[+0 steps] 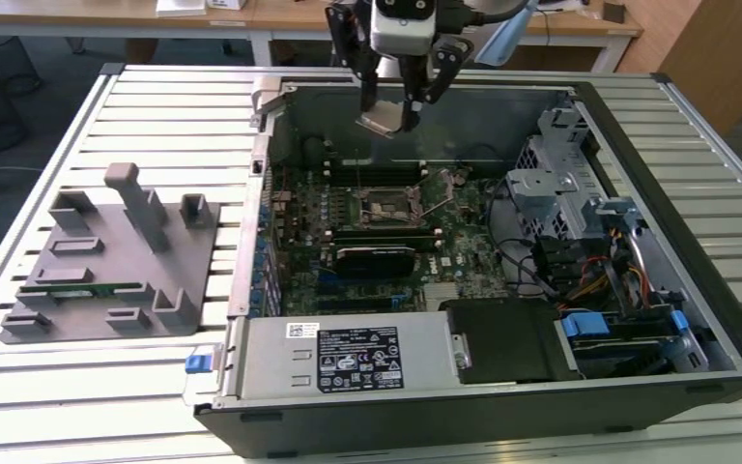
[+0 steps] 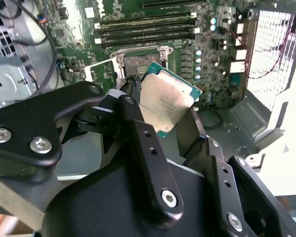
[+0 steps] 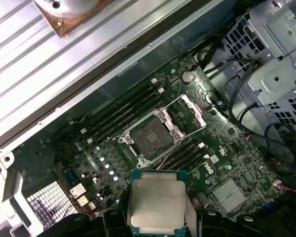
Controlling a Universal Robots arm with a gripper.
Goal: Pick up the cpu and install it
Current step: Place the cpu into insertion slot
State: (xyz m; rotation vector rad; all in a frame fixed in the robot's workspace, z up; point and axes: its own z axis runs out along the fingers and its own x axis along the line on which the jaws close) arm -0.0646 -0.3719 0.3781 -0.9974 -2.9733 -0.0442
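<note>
The cpu (image 1: 379, 125) is a flat square chip with a silvery top and green rim. It hangs tilted in the air over the back part of the open computer case, and my gripper (image 1: 392, 118) is shut on it. In the second wrist view the black fingers (image 2: 137, 129) clamp the cpu (image 2: 166, 102) at two opposite edges. The first wrist view has the cpu (image 3: 155, 202) in front of the motherboard. The socket (image 3: 150, 136) lies below, empty, its metal frame swung open. The socket (image 1: 385, 206) sits mid-board, lower and nearer than the gripper.
The case (image 1: 680, 193) has tall walls, a drive cage (image 1: 558, 184) and cables on the exterior view's right, and a power supply (image 1: 345, 356) in front. Memory sticks (image 2: 145, 22) flank the socket. A grey fixture (image 1: 152, 242) holding a green stick (image 1: 81, 288) stands at the left.
</note>
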